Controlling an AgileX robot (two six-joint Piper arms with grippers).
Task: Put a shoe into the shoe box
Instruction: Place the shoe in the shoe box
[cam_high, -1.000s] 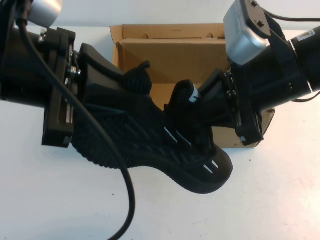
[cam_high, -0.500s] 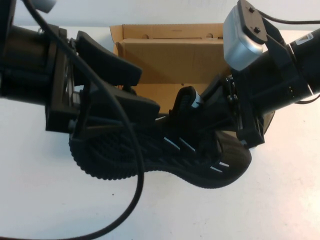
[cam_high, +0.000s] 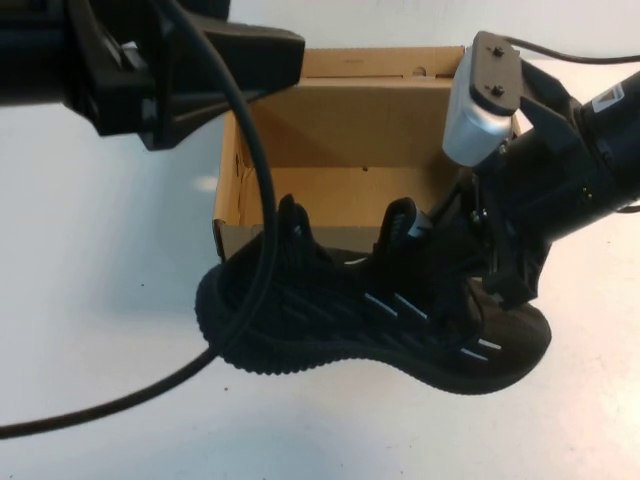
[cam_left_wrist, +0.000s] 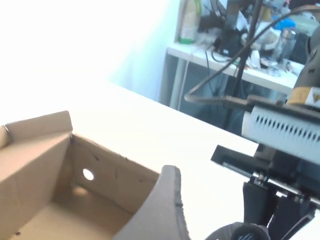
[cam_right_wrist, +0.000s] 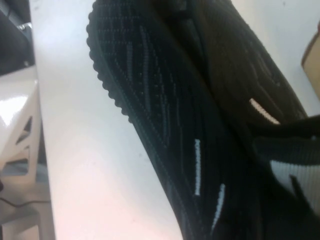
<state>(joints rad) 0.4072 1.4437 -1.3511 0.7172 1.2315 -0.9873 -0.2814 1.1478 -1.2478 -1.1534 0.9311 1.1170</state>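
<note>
The black knit shoe (cam_high: 330, 320) with white dashes hangs in front of the open brown shoe box (cam_high: 340, 130), its heel by the box's front left corner and its toe to the right. My right gripper (cam_high: 440, 240) is shut on the shoe's collar and tongue and holds it alone. In the right wrist view the shoe's side and ridged sole (cam_right_wrist: 165, 100) fill the frame. My left gripper (cam_high: 215, 70) is raised above the box's back left corner, open and empty. The left wrist view shows the box's inside (cam_left_wrist: 60, 165) and the right gripper on the shoe's collar (cam_left_wrist: 240, 234).
The white table (cam_high: 100, 380) lies around the box. The left arm's black cable (cam_high: 262, 270) hangs across the shoe's heel and trails to the front left. A cluttered desk (cam_left_wrist: 240, 55) stands beyond the table in the left wrist view.
My left gripper has let go of the shoe's heel and risen to the back left. The shoe, held by the right gripper, has shifted right and sits more level.
</note>
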